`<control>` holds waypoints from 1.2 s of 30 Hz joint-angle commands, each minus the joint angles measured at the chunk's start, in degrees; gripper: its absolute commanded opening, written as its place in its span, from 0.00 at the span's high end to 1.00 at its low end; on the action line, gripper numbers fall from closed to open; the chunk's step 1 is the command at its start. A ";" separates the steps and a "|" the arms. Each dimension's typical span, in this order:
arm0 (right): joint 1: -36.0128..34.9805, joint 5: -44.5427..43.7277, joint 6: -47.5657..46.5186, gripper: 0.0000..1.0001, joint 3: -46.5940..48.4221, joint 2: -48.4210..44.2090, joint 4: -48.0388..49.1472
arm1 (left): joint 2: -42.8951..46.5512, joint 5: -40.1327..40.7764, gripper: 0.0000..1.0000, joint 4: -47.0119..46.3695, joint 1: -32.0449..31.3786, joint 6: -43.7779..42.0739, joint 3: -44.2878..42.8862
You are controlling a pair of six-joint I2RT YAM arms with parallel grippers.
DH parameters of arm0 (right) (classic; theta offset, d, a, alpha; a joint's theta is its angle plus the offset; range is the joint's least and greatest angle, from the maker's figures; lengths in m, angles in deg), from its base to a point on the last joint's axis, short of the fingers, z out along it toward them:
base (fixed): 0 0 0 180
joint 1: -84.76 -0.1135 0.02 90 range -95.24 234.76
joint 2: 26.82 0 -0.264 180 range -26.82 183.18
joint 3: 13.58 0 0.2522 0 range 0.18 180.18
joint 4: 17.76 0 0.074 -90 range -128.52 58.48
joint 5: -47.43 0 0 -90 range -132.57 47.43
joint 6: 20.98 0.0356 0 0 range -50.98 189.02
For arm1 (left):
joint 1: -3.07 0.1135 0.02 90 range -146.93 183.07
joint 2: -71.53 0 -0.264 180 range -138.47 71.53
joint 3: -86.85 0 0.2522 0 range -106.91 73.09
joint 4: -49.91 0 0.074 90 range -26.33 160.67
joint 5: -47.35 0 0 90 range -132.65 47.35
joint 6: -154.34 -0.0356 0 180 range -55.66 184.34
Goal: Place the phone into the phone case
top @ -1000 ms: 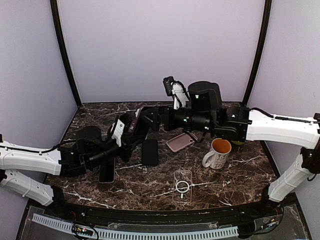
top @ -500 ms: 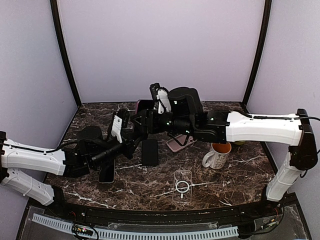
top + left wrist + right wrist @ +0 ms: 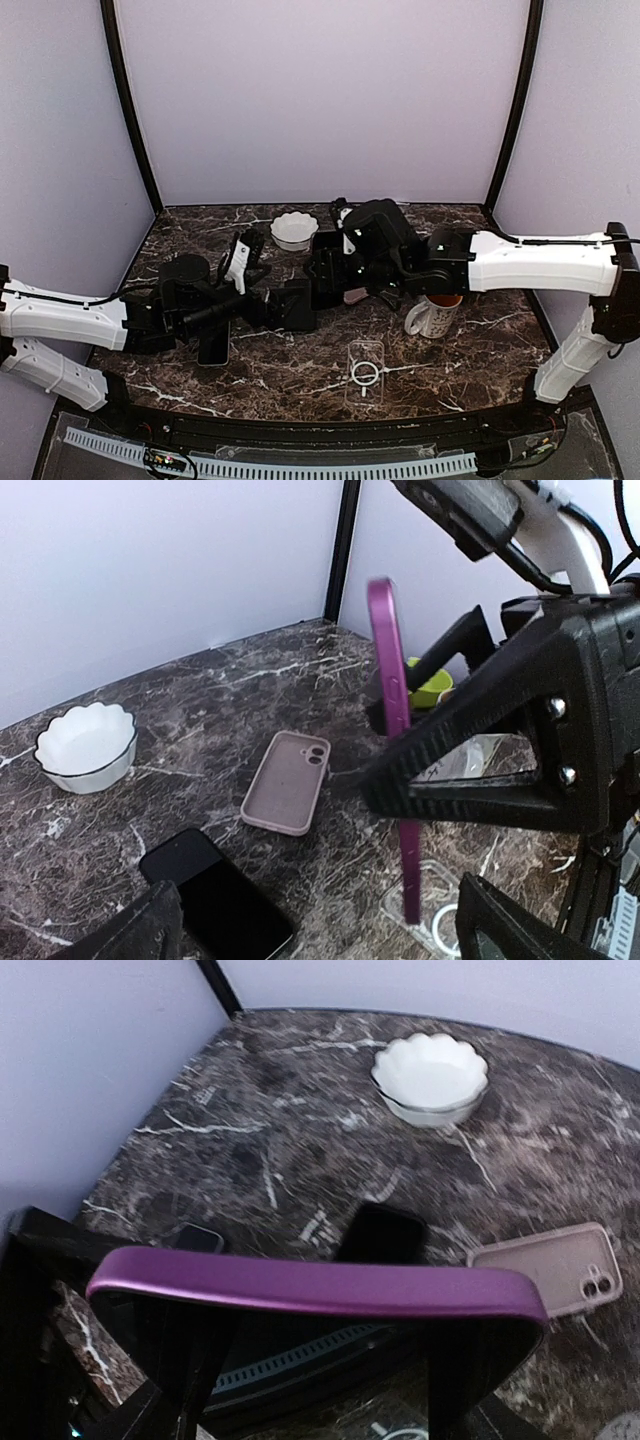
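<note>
Lying nearest the arm bases on the dark, white-veined marble table (image 3: 480,360) is a clear phone case (image 3: 365,372), flat, with a white ring showing in its back. To its left, close beside the left arm, a black phone (image 3: 213,347) lies flat. To the right of the clear case stands a white mug (image 3: 433,308), handle toward the left, its inside showing orange; whether it holds liquid cannot be told.

Further in, a second black phone (image 3: 298,305) lies flat, glossy face up. The left gripper (image 3: 325,930) hangs well above the table near it, its two black fingers spread wide with nothing pressed between them. Opposite it, the right gripper (image 3: 325,1350) is clamped on the purple phone (image 3: 393,710), held off the table. That phone stands on edge, seen as a thin strip with rounded corners from the left wrist, its lower end dipping between the left gripper's spread fingers; contact there cannot be told.

Beyond the held phone, a pink phone case (image 3: 288,782) lies flat, matte, camera cut-out at its far corner. Something green (image 3: 435,687) peeks out behind the right arm. Farthest back sits a white bowl (image 3: 294,230) with a scalloped rim, its inside plain white.
</note>
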 commanded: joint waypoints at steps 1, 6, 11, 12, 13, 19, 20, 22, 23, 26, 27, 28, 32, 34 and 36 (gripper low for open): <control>-0.84 -3.78 8.68 1.00 -5.00 -3.30 -12.72 | 2.39 0.70 0.02 9.76 -0.01 -2.23 -1.19; -4.75 -7.50 19.41 1.00 -8.69 -3.64 -19.78 | 0.91 2.49 0.02 14.87 0.00 -1.18 -1.64; -9.49 -10.74 29.21 1.00 -7.86 0.63 -23.27 | -3.11 2.81 0.02 20.10 0.00 0.70 -5.14; -10.35 -11.52 30.79 1.00 -7.44 1.66 -24.39 | -3.62 2.44 0.02 22.37 0.00 1.18 -5.87; -11.22 -11.93 31.85 1.00 -7.11 2.64 -24.96 | -4.44 1.60 0.03 23.41 0.00 1.31 -7.17; -13.23 -10.73 34.73 1.00 -6.11 7.86 -27.29 | -4.06 0.00 0.04 28.70 0.00 1.20 -7.15; -13.37 -10.69 34.91 1.00 -6.10 8.63 -27.20 | -3.66 0.00 0.04 28.85 0.00 1.22 -6.50; -13.37 -10.60 35.42 1.00 -5.95 9.43 -27.18 | -2.37 -0.06 0.05 28.86 0.00 1.50 -5.65; -13.46 -10.71 36.16 1.00 -5.74 9.78 -27.60 | -1.52 -0.22 0.05 28.87 0.00 1.78 -5.42; -13.48 -10.95 38.39 1.00 -5.77 10.37 -29.19 | 0.74 -0.73 0.05 28.85 0.00 2.40 -3.83; -13.49 -11.14 39.12 1.00 -5.89 10.34 -29.79 | 1.16 -0.86 0.05 28.53 0.00 2.25 -3.37; -13.49 -11.51 39.70 1.00 -6.04 10.31 -30.30 | 1.94 -1.60 0.07 28.25 0.00 1.71 -2.57; -13.35 -12.33 38.96 1.00 -4.99 9.95 -31.37 | 1.62 -4.01 0.18 28.55 -0.27 -2.06 -2.76; -13.34 -13.54 38.60 1.00 -3.42 9.26 -34.36 | 0.09 -5.02 0.22 31.05 -0.65 -2.92 -3.85; -13.36 -15.04 37.43 1.00 -2.19 7.50 -37.07 | -1.87 -7.12 0.26 30.95 -1.40 -4.41 -4.34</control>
